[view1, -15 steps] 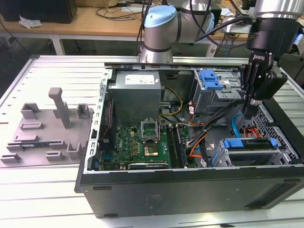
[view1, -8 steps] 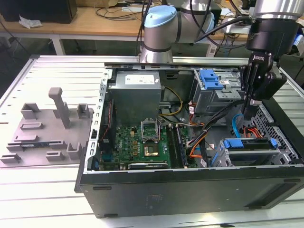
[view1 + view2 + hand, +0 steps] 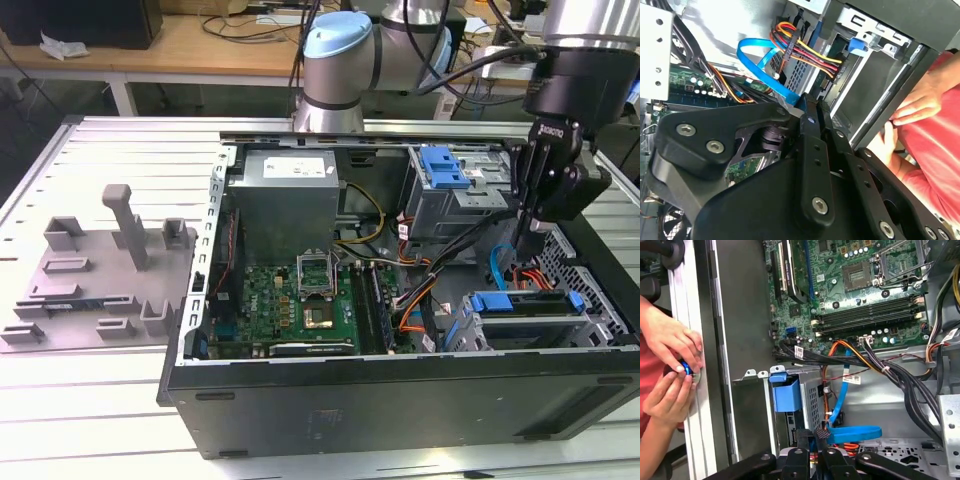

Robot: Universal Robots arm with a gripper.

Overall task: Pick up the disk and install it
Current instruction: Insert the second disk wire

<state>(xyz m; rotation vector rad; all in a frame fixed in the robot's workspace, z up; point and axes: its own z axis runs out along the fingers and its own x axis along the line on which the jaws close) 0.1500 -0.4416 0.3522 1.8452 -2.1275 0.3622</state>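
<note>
The flat silver disk in its blue plastic carrier (image 3: 525, 318) already sits in the lower bay at the case's front corner, on the exterior view's right, so it looks installed or nearly so. Just above it hangs the black metal gripper (image 3: 535, 238); its fingers are nearly closed. Glossy blue ribbon cable (image 3: 850, 432) curls nearby, beside the green motherboard (image 3: 285, 305).
</note>
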